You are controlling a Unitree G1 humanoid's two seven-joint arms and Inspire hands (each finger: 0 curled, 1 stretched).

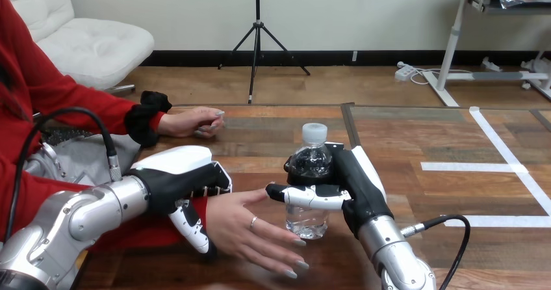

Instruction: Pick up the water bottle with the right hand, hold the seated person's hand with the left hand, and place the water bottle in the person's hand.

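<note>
The clear water bottle (310, 163), white-capped and upright, sits inside the right hand (356, 187), whose fingers and thumb curl round its middle, while the person's open hand (250, 228) lies palm down just beside the bottle's base, its wrist clasped by the left hand (175, 178).
</note>
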